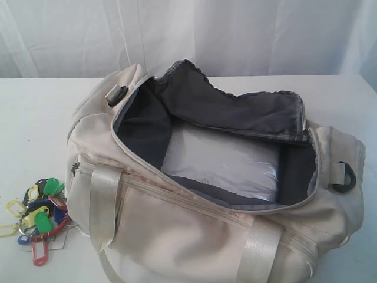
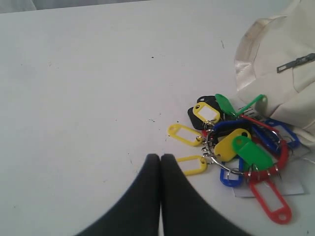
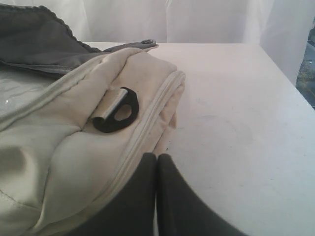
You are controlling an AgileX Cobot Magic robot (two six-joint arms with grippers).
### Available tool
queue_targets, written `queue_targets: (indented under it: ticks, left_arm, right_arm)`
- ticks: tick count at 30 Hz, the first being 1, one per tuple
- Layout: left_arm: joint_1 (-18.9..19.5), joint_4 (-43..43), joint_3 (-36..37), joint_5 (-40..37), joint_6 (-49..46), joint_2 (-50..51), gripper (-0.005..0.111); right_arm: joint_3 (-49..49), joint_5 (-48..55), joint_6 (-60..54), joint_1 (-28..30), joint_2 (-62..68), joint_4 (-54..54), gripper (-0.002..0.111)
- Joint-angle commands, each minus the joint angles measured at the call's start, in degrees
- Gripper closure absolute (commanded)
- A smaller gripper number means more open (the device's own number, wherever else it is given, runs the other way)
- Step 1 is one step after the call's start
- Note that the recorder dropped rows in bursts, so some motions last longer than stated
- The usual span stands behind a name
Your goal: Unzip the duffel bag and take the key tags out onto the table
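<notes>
Both the left claw (image 2: 160, 157) and right claw (image 3: 156, 156) are sitting clenched (grasping nothing); key tags (image 2: 236, 147) are lying toward the left edge of the counter (image 2: 88, 98), beside the unzipped duffel bag (image 1: 177, 236).

Exterior camera looks steeply down on the bag (image 1: 177, 236). Left wrist, low over the desk (image 2: 74, 98), shares the tags (image 1: 41, 212); right wrist, close, shares a D-ring (image 3: 104, 127).

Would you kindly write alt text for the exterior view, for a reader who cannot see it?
A cream-white duffel bag lies unzipped on a white table, its top gaping wide to show the dark grey lining. A bunch of red, green, blue and yellow key tags lies on the table close beside the bag, at the left of the view.
</notes>
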State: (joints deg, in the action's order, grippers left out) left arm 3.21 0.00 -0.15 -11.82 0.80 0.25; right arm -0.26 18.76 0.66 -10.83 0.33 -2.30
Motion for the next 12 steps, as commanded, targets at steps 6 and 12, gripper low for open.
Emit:
queue_targets:
  ticks: [6,12]
  left_arm:
    - [0.0,0.0,0.2,-0.2,-0.2,-0.2,0.107]
    - [-0.7,0.0,0.2,-0.2,-0.2,-0.2,0.107]
  right_arm:
    - [0.3,-0.6,-0.7,-0.1,-0.3,0.1,0.108]
    - [0.3,-0.6,-0.7,-0.1,-0.3,0.1,0.108]
